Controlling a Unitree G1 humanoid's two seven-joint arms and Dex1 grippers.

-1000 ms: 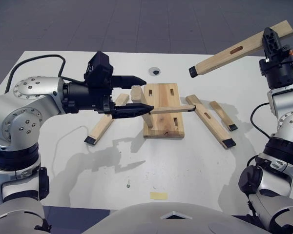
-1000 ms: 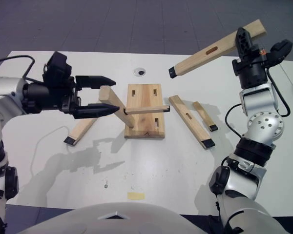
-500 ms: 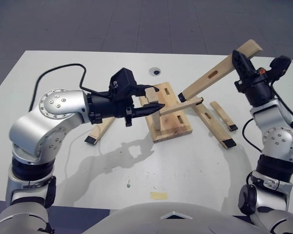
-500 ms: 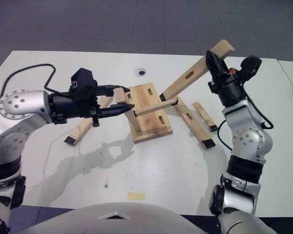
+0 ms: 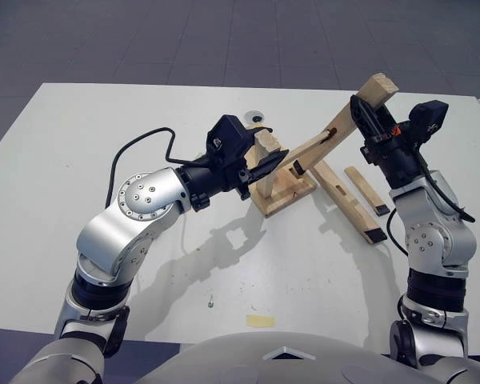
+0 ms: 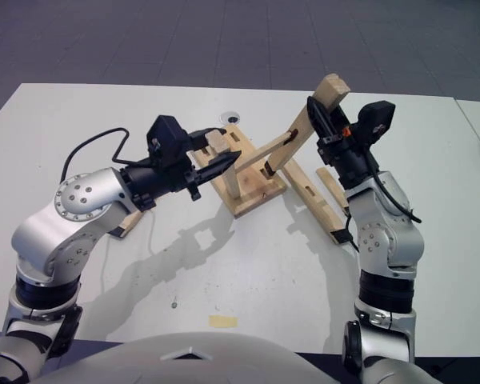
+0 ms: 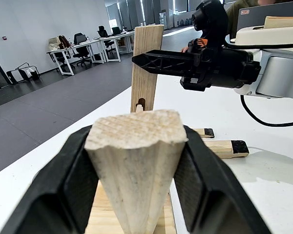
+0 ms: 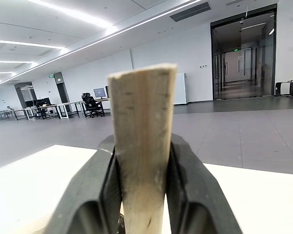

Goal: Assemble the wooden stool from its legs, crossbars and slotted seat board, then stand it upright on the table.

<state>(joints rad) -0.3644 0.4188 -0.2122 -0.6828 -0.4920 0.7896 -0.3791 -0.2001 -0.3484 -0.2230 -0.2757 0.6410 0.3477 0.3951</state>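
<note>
My left gripper (image 5: 266, 165) is shut on a wooden leg (image 5: 264, 172) that stands upright in the slotted seat board (image 5: 292, 186) at mid-table. A crossbar (image 5: 308, 149) runs from this leg up to the slot of a second leg (image 5: 348, 118). That second leg slants over the board's right side, with my right gripper (image 5: 366, 120) shut on its upper part. The left wrist view has the first leg's end (image 7: 136, 146) between black fingers (image 7: 63, 185). Whether the crossbar's tip sits inside the slot, I cannot tell.
A loose leg (image 5: 350, 204) with a black foot and a short crossbar (image 5: 366, 190) lie right of the board. Another leg (image 6: 128, 224) lies behind my left arm. A cable hole (image 5: 256, 118) is at the back; yellow tape (image 5: 260, 321) lies near the front edge.
My left gripper closed on the standing leg and turned the board with it. My right arm swung its leg down and leftward until the crossbar's end met its slot.
</note>
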